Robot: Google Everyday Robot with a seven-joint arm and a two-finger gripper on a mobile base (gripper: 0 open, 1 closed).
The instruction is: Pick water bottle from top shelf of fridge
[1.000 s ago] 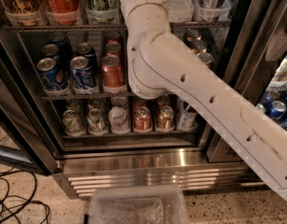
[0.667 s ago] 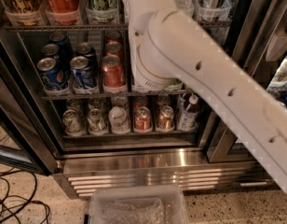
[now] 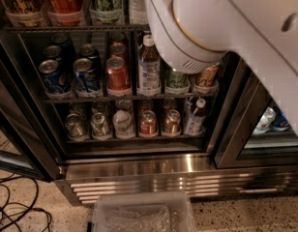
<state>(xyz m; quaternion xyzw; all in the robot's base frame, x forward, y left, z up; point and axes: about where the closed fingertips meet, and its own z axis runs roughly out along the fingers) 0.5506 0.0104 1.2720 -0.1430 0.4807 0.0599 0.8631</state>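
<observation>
Clear ribbed plastic water bottle (image 3: 135, 4) stands upright on dark wire top shelf (image 3: 67, 28), just left of white arm (image 3: 226, 23); gripper above frame, grip state can't tell.

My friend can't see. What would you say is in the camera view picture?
A big white robot arm fills the top right, in front of a drinks fridge; its gripper is out of view. The top shelf holds drinks, one a red Coca-Cola, and the racks below hold mostly cans. A clear plastic bin sits on the floor.
</observation>
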